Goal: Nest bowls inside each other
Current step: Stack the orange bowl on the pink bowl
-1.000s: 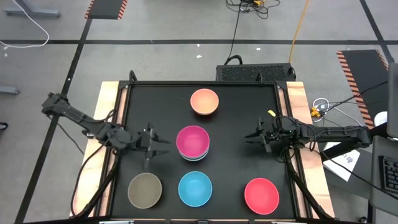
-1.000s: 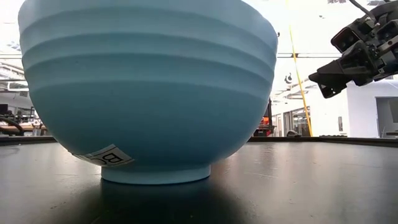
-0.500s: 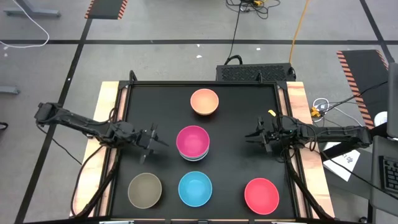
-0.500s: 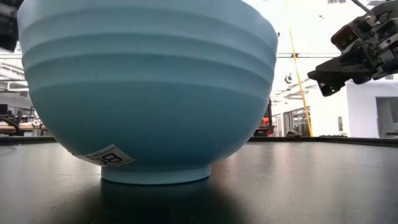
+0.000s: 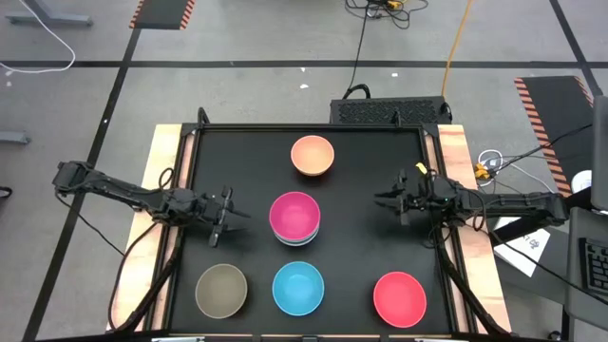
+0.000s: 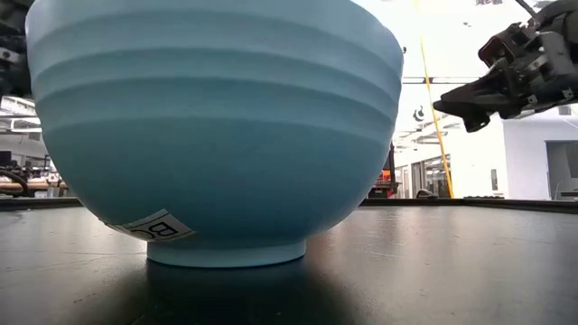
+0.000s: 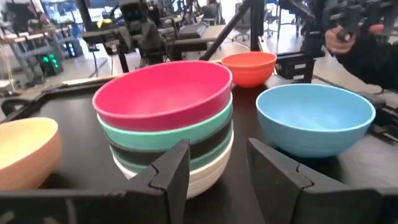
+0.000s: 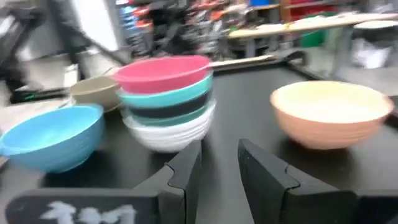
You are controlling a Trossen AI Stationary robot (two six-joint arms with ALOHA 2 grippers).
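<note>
Bowls sit on the black table [image 5: 375, 256] in a loose ring, and we read them L to R from the high view. Left gripper [image 5: 229, 213] hangs at abt 9 o'clock of the table centre, jaws part open w/ nothing between them, aimed at the stack, prob lining up for the next pick. Olive-brown bowl [image 5: 221, 290] lies at 7 o'clock, light blue bowl [image 5: 298, 288] at 6, both loose. Nested stack [image 5: 294, 218] is at centre, magenta bowl [image 7: 163, 94] on top; wrist views show teal bowl [image 7: 168, 132], a dark one and white bowl [image 7: 205, 171] under it, so we judge the task abt half done. Peach-orange bowl [image 5: 313, 155] waits alone at 12 o'clock, red bowl [image 5: 399, 297] at 5. Right gripper [image 5: 391, 203] hovers at 3 o'clock, jaws narrowly apart & empty, facing the stack too. Hard to tell: how many dark bowls the stack hides, since only rims show. Low view is nearly filled by the light blue bowl, which blocks the stack and everything behind.
</note>
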